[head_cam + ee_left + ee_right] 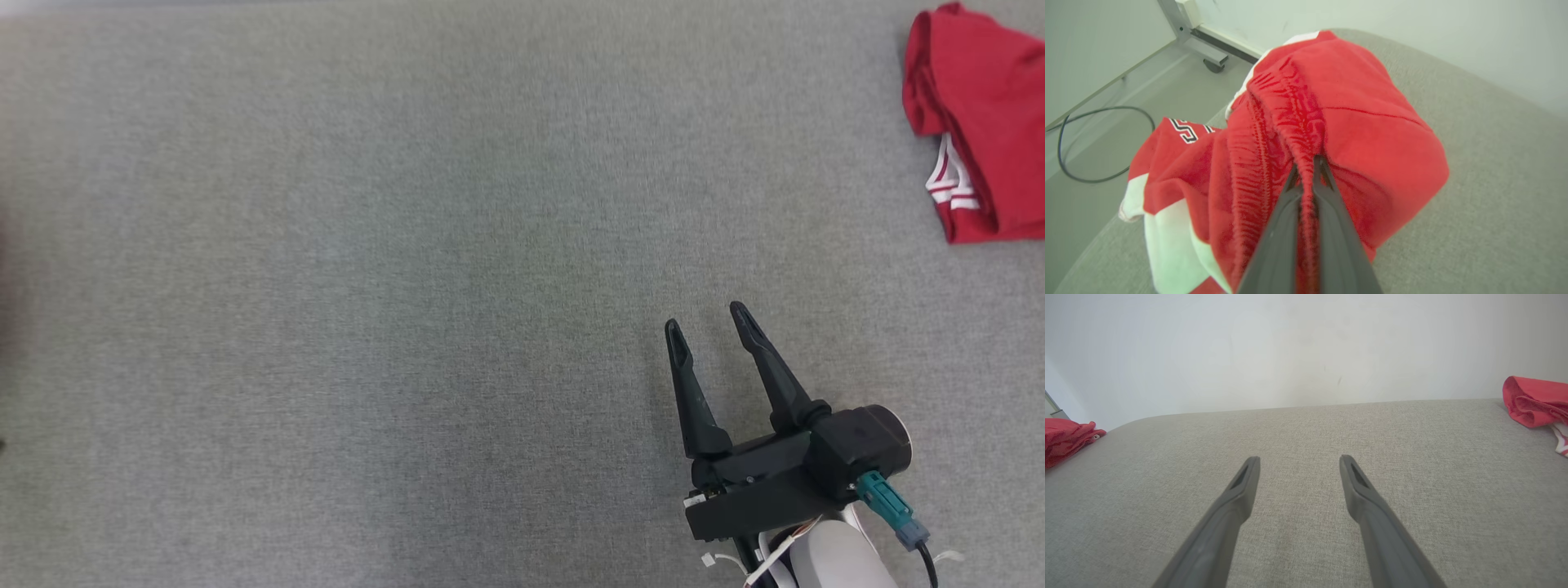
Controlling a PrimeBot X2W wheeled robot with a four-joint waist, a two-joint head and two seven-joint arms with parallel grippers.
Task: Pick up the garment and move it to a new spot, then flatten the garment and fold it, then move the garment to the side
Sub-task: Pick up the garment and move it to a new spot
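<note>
Red fleecy garment (1380,139) — ribbed gathered seam (1296,118) between clamped left jaws

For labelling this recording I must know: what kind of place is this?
Probably an indoor test room or lab. A wide grey fabric-covered surface bears a red garment, with a bare white wall behind; beside it, a metal frame on a castor and a loose black cable are on the floor.

Left garment (1065,439) and right garment (984,122) lie at opposite surface (408,286) ends
</note>
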